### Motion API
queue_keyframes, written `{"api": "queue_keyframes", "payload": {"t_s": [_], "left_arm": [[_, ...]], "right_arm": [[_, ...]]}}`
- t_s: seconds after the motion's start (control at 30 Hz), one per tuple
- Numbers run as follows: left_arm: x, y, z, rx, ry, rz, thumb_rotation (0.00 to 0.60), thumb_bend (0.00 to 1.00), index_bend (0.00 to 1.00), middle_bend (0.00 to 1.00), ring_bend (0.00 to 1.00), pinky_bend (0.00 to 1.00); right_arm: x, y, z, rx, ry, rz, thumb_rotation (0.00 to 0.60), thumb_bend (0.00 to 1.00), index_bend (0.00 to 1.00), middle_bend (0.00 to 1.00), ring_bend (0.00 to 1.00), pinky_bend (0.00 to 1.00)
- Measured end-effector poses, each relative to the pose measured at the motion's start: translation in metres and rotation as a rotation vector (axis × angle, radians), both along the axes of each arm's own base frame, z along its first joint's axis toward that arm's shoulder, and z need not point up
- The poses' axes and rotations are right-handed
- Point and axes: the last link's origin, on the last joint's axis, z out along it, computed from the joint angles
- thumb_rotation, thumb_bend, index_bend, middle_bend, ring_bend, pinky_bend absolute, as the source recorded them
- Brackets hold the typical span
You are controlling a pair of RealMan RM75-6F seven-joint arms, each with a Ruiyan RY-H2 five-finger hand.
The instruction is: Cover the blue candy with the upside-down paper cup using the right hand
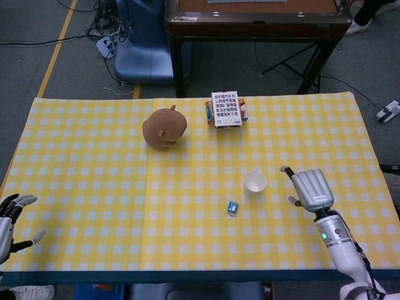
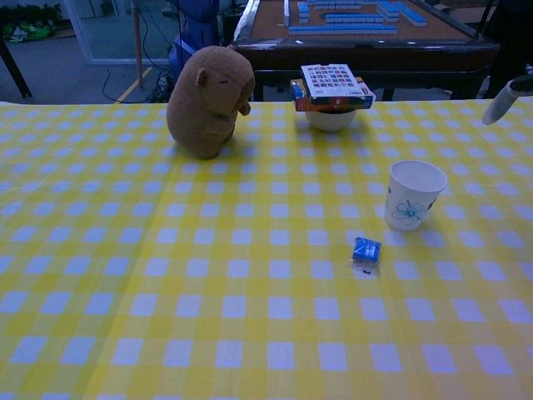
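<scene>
A white paper cup (image 1: 255, 182) (image 2: 413, 194) with a blue print stands mouth-up on the yellow checked cloth. The blue candy (image 1: 232, 207) (image 2: 366, 250) lies in its wrapper just in front of the cup and a little to its left. My right hand (image 1: 310, 189) hovers open to the right of the cup, fingers apart, holding nothing and not touching the cup. In the chest view only one fingertip (image 2: 503, 102) of it shows at the right edge. My left hand (image 1: 9, 219) is open at the table's near left corner.
A brown plush toy (image 1: 164, 128) (image 2: 208, 100) sits at the back, left of centre. A bowl (image 2: 330, 117) under a stack of colourful boxes (image 1: 225, 109) stands at the back centre. The table's front edge (image 1: 187, 275) lies well in front of the candy.
</scene>
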Motion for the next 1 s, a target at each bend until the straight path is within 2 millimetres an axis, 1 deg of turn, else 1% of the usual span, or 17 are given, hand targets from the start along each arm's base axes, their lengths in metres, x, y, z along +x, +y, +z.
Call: {"api": "queue_keyframes", "payload": {"t_s": [0.2, 0.4, 0.6, 1.0], "left_arm": [[-0.002, 0.001, 0.003, 0.005, -0.014, 0.009, 0.6, 0.05, 0.29, 0.22, 0.14, 0.41], [-0.005, 0.002, 0.005, 0.004, -0.023, 0.019, 0.6, 0.05, 0.29, 0.22, 0.14, 0.42], [-0.005, 0.003, 0.008, 0.011, -0.032, 0.017, 0.6, 0.05, 0.29, 0.22, 0.14, 0.42], [-0.004, 0.003, 0.008, 0.009, -0.039, 0.011, 0.6, 0.05, 0.29, 0.22, 0.14, 0.42]], "right_arm": [[0.026, -0.02, -0.022, 0.047, 0.005, -0.013, 0.6, 0.0, 0.2, 1.0, 0.96, 1.0], [0.041, -0.031, -0.041, 0.102, 0.012, -0.033, 0.6, 0.0, 0.2, 1.0, 0.96, 1.0], [0.043, -0.036, -0.054, 0.13, 0.029, -0.059, 0.6, 0.0, 0.2, 1.0, 0.96, 1.0], [0.042, -0.046, -0.073, 0.168, 0.027, -0.096, 0.6, 0.0, 0.2, 1.0, 0.96, 1.0]]}}
